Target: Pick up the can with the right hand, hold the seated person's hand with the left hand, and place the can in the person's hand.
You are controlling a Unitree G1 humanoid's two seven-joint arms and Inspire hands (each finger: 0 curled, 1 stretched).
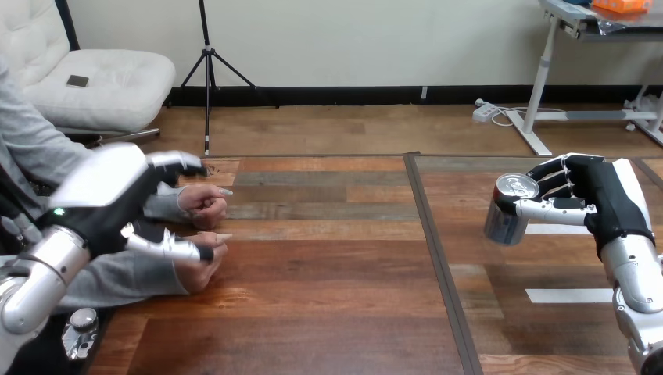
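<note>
The right hand (585,205) is wrapped round the can (510,211) at the tabletop's (328,273) right side, while the left hand (105,197), fingers spread, is over the person's hands (205,207) without grasping either, so holding and handover remain.

A plain cream wall (352,31) is running across the back, a black baseboard (352,95) is lining its foot, and a wooden plank floor (352,129) is stretching from there toward the wooden table (313,312), whose top is carrying a dark seam (438,258) and strips of white tape (568,295). At the left, a white cushioned seat (117,78) is holding a small dark flat object (77,80), and a black tripod stand (207,70) is standing just beside it. At the right, a white-legged desk (539,94) is bearing something orange (621,6), and a white power strip (485,112) is lying on the floor near its foot.
</note>
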